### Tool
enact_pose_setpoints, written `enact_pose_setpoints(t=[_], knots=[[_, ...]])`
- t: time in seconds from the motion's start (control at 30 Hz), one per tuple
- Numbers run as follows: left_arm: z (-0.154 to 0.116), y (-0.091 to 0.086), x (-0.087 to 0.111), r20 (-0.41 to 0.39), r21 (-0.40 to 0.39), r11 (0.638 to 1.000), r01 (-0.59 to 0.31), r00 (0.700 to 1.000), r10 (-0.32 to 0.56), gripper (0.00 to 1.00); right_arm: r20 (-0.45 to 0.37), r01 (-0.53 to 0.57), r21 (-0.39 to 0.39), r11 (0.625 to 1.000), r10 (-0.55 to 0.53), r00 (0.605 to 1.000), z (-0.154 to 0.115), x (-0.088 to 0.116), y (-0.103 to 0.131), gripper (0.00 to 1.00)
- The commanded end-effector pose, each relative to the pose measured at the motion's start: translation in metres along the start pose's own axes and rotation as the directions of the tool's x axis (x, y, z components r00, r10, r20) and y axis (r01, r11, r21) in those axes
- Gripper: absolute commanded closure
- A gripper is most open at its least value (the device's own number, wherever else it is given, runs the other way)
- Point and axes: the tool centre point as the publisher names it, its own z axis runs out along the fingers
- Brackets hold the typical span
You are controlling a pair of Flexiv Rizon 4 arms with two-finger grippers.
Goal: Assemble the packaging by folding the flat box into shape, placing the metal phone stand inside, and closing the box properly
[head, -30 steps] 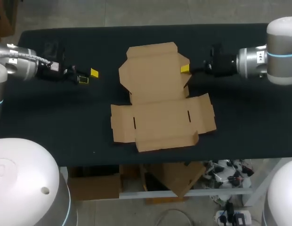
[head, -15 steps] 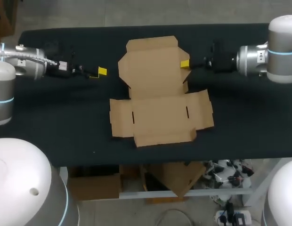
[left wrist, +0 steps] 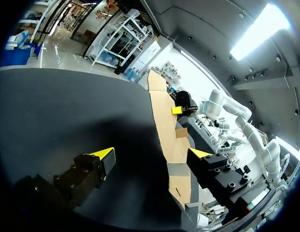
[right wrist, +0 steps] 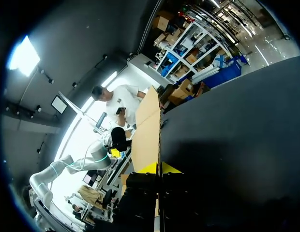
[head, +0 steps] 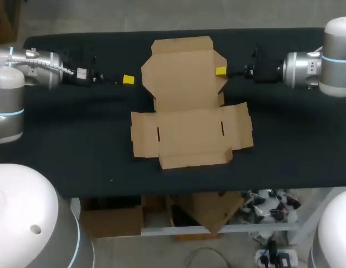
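The flat brown cardboard box (head: 190, 134) lies unfolded in the middle of the black table. Its far panel (head: 183, 72) points to the table's back edge. My right gripper (head: 220, 71) is shut on that panel's right side flap. In the right wrist view the cardboard (right wrist: 147, 128) runs edge-on between the closed yellow tips of the right gripper (right wrist: 159, 168). My left gripper (head: 125, 80) is open, just left of the far panel and apart from it. In the left wrist view the left gripper (left wrist: 152, 154) faces the cardboard (left wrist: 165, 108) ahead. No metal phone stand is in view.
Bare black table (head: 78, 145) stretches to both sides of the box. The box's front flap (head: 192, 159) lies a short way from the table's front edge.
My left gripper has moved right and farther back, nearing the far panel's left edge. The right gripper and the box it holds have shifted slightly toward the back.
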Motion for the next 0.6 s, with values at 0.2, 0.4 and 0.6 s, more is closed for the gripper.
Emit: enact_pose_setpoints(t=[0.2, 0.4, 0.6], knots=[[0.011, -0.012, -0.006, -0.042, 0.017, 0.999, -0.044, 0.998, 0.045, 0.0, -0.013, 0.023, -0.017, 1.0, -0.024, 1.0, 0.003, 0.0, 0.005, 1.0], [0.016, -0.022, -0.01, -0.044, 0.034, 0.997, -0.064, 0.997, 0.065, 0.0, -0.023, 0.037, -0.026, 0.999, -0.037, 0.999, 0.004, 0.0, 0.01, 1.0], [0.021, -0.027, -0.013, -0.046, 0.047, 0.995, -0.09, 0.995, 0.093, 0.0, -0.025, 0.047, -0.03, 0.998, -0.047, 0.999, 0.007, -0.001, 0.014, 1.0]])
